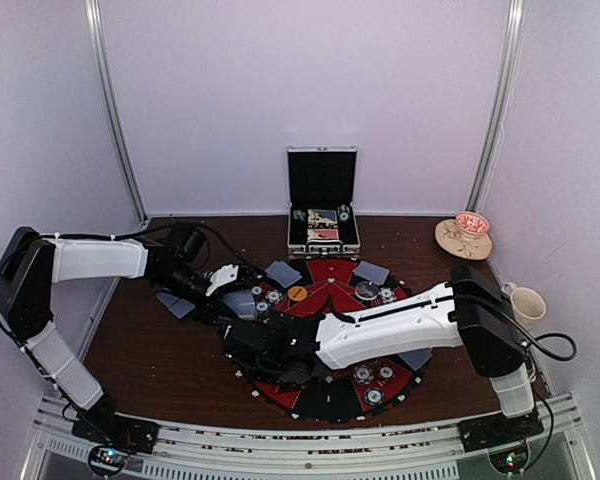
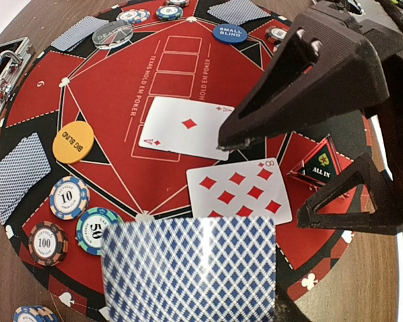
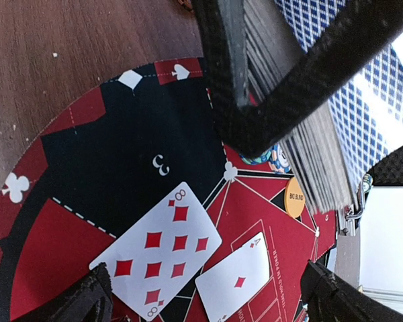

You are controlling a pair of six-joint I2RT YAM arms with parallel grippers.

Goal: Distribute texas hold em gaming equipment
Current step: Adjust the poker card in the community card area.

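Note:
My left gripper (image 2: 188, 298) is shut on a deck of blue-backed playing cards (image 2: 188, 268), held over the near-left part of the round red poker mat (image 1: 332, 290); the deck hides its fingers. Face up on the mat lie an ace of diamonds (image 2: 188, 127) and an eight of diamonds (image 2: 238, 191). My right gripper (image 3: 208, 298) hangs open just above those two cards, one black finger (image 2: 282, 87) over the ace's edge. In the right wrist view the deck (image 3: 316, 134) fills the top right. An orange big-blind disc (image 2: 72, 141), a blue small-blind disc (image 2: 230, 33) and chips (image 2: 68, 196) sit on the mat.
Face-down card pairs (image 2: 17, 174) lie at several seats around the mat. A small "all in" triangle (image 2: 320, 163) stands by the right gripper. An open metal case (image 1: 323, 215) stands at the back, a tan dish (image 1: 465, 235) at the back right, a mug (image 1: 525, 303) at the right edge.

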